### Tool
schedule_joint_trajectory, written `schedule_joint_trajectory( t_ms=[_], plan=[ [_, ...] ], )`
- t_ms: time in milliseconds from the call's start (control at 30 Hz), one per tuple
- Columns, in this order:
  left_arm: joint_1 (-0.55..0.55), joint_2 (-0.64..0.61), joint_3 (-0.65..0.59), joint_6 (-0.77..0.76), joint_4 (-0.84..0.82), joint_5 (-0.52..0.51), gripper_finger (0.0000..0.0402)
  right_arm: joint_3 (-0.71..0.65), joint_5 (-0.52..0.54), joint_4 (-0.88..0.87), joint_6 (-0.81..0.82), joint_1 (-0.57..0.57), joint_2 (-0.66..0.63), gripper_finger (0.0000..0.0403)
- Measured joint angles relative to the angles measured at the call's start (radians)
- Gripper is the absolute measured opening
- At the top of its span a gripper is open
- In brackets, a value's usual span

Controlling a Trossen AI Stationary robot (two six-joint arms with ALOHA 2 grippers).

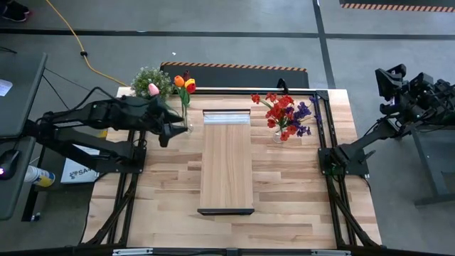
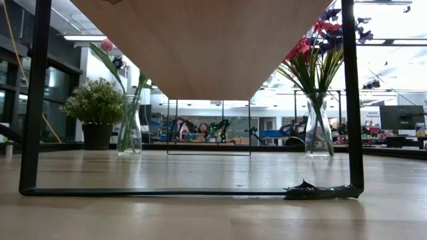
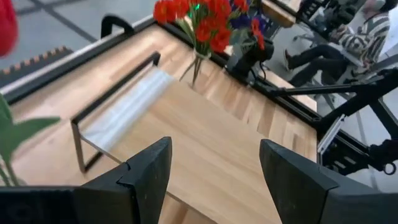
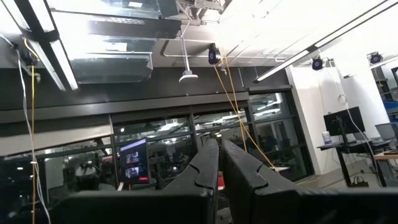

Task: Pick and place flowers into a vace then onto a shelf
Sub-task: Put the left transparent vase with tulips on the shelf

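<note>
Flowers (image 1: 183,86) in yellow, orange and pink stand upright in a clear vase (image 1: 186,121) near the table's (image 1: 284,206) far left corner. The left end effector (image 1: 178,130), with fingers held wide and nothing between them, is seen just beside that vase, on its left. The shelf (image 1: 226,167) lies to the vase's right, its long axis running front to back. The right end effector (image 4: 219,163), fingers pressed together, is parked off the table, so the left arm is judged the nearer.
</note>
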Motion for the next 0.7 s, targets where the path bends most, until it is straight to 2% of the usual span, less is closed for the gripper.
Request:
schedule_joint_trajectory(
  t_ms=[367,700],
  plan=[
    [-0.001,0.112,0.0,-0.052,0.0,0.112,0.0276,0.0,0.0,0.0,0.008,0.0,0.001,0.0012],
    [-0.087,0.162,0.0,-0.123,-0.037,0.049,0.0276,0.0,0.0,0.0,0.009,0.0,0.001,0.0012]
  ],
)
